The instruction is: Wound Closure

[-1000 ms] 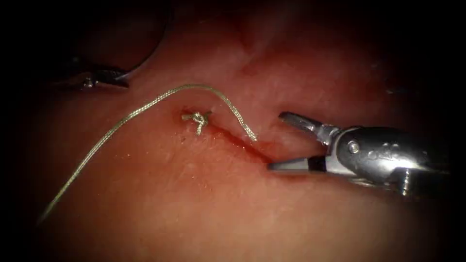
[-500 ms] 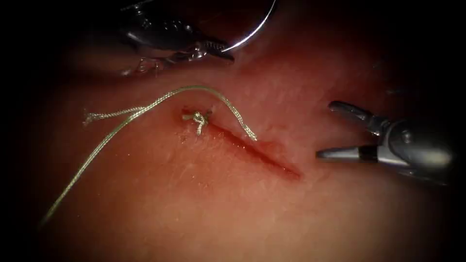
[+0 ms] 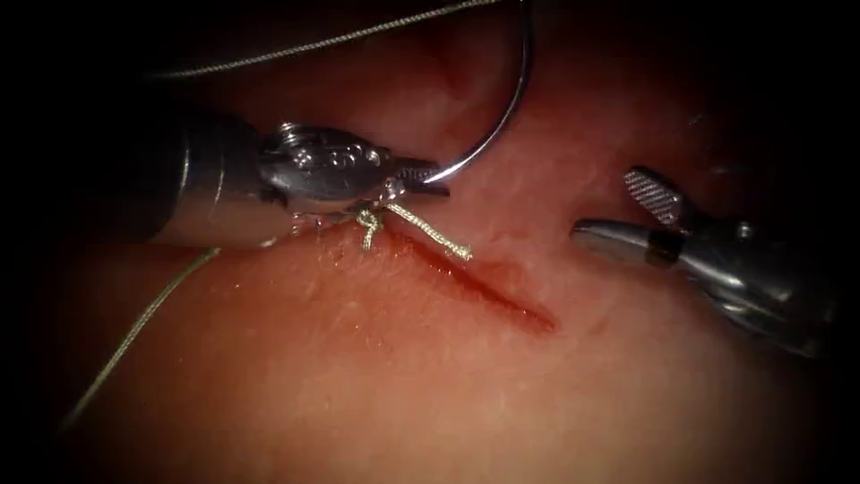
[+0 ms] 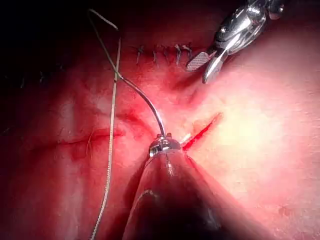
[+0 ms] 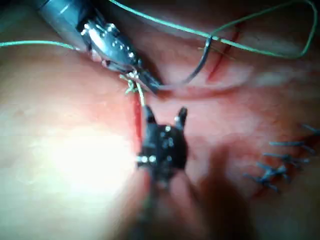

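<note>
My left tool (image 3: 423,172) comes in from the left, jaws shut on the curved needle (image 3: 502,116) near one end. The needle arcs up and away, free of the tissue; thread (image 3: 340,38) trails from its far end. Just below the jaws sits a tied knot (image 3: 367,220) at the upper end of the cut (image 3: 484,285), with a short cut tail (image 3: 439,237). My right tool (image 3: 605,204) is right of the cut, jaws open, holding nothing. The left wrist view shows the needle (image 4: 147,102) leaving my jaws (image 4: 162,145). In the right wrist view the open jaws (image 5: 165,116) face the left tool (image 5: 112,45).
A long strand of thread (image 3: 134,330) lies over the tissue at the lower left. Red fluid lines the open cut (image 4: 200,132). An older row of dark stitches (image 4: 160,52) lies farther off on the tissue, seen as stitches (image 5: 275,170) in the right wrist view.
My left tool moved from the upper left down and right to just above the knot, carrying the needle. The right tool drew back to the right off the cut, jaws still open.
</note>
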### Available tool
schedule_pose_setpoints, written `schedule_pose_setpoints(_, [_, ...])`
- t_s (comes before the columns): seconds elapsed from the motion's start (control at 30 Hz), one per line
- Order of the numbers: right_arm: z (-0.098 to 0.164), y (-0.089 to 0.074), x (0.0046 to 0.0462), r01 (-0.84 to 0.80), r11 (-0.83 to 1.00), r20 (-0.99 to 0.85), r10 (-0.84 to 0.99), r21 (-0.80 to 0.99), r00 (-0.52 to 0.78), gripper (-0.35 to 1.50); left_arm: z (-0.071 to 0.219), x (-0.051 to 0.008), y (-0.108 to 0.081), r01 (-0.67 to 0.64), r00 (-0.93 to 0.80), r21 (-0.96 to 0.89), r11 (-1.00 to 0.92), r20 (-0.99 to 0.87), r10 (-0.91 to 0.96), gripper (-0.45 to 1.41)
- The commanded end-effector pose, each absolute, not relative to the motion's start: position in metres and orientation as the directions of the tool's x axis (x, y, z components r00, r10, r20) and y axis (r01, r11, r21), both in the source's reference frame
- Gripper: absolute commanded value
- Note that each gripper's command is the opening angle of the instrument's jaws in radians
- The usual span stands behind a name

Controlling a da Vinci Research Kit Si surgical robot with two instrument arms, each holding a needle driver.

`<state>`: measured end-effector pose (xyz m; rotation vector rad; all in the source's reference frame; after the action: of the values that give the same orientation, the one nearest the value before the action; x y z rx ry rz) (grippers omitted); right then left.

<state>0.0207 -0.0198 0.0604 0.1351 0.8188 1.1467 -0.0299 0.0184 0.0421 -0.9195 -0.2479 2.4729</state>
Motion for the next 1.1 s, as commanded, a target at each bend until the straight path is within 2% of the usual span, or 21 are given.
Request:
schedule_pose_setpoints(0.03, [0.0611,-0.0196,0.0216,-0.757,0.430,-0.505,0.849,0.491,0.155,1.03,0.0425,-0.0304,0.0186,-0.376,-0.655,-0.326,-0.867,-0.568,0.498,-0.45])
schedule_pose_setpoints(0.17, [0.0618,-0.0185,0.0225,-0.796,0.312,-0.449,0.892,0.519,0.057,0.99,0.0417,-0.0304,0.0167,-0.369,-0.682,-0.182,-0.911,-0.612,0.399,-0.45])
schedule_pose_setpoints(0.33, [0.0625,-0.0176,0.0236,-0.800,0.290,-0.435,0.900,0.526,0.040,1.01,0.0406,-0.0309,0.0152,-0.350,-0.706,-0.068,-0.934,-0.637,0.311,-0.45])
schedule_pose_setpoints(0.53, [0.0617,-0.0169,0.0261,-0.793,0.280,-0.422,0.906,0.541,0.032,1.05,0.0402,-0.0317,0.0146,-0.354,-0.715,-0.036,-0.935,-0.633,0.295,-0.45])
schedule_pose_setpoints(0.77, [0.0613,-0.0168,0.0268,-0.793,0.270,-0.418,0.908,0.546,0.022,1.06,0.0402,-0.0318,0.0145,-0.356,-0.721,-0.025,-0.934,-0.628,0.292,-0.45])
schedule_pose_setpoints(0.9, [0.0617,-0.0164,0.0271,-0.808,0.258,-0.434,0.901,0.530,0.003,0.89,0.0399,-0.0321,0.0143,-0.354,-0.720,-0.024,-0.935,-0.631,0.288,-0.45])
schedule_pose_setpoints(1.0, [0.0619,-0.0164,0.0274,-0.813,0.255,-0.436,0.900,0.524,0.000,0.71,0.0398,-0.0322,0.0142,-0.354,-0.719,-0.026,-0.935,-0.631,0.289,-0.45])
schedule_pose_setpoints(1.07, [0.0620,-0.0167,0.0280,-0.815,0.220,-0.420,0.907,0.536,-0.031,-0.06,0.0396,-0.0322,0.0142,-0.353,-0.718,-0.022,-0.935,-0.635,0.286,-0.45])
schedule_pose_setpoints(1.1, [0.0620,-0.0167,0.0282,-0.820,0.217,-0.422,0.906,0.529,-0.033,-0.35,0.0394,-0.0322,0.0143,-0.351,-0.718,-0.019,-0.936,-0.637,0.282,-0.45])
